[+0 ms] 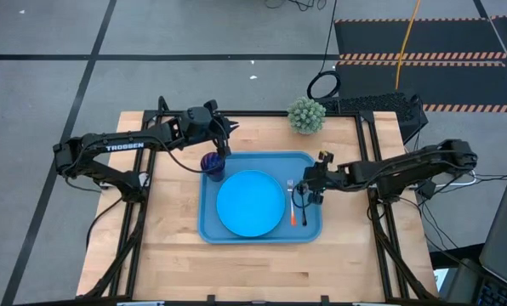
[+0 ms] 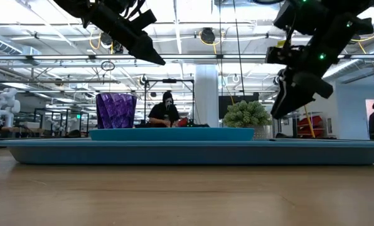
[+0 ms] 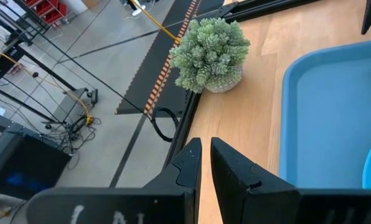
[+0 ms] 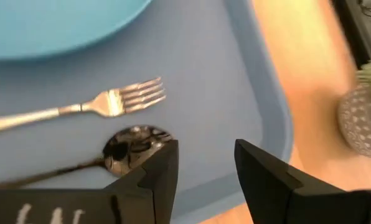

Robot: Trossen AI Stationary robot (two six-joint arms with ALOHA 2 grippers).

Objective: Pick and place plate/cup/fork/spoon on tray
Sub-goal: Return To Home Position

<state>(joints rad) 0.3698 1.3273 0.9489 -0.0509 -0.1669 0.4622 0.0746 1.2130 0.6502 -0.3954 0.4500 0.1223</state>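
Note:
The blue tray [image 1: 311, 228] lies in the middle of the table. On it lie the sky-blue plate [image 1: 250, 202], the purple cup [image 1: 213, 163] upright at its far left corner, and the orange-handled fork [image 4: 111, 102] and dark spoon [image 4: 132, 146] side by side along its right part. My right gripper [image 4: 204, 168] hangs open above the spoon's bowl, clear of the tray in the low view [image 2: 287, 103]. My left gripper [image 3: 205, 162] hovers above and just beyond the cup, fingers a narrow gap apart with nothing between them.
A small potted plant [image 1: 306, 115] stands on the table beyond the tray's far right corner. A dark cable loop [image 1: 324, 85] lies on the floor behind the table. Bare wood shows to the left of the tray and along the table's near edge.

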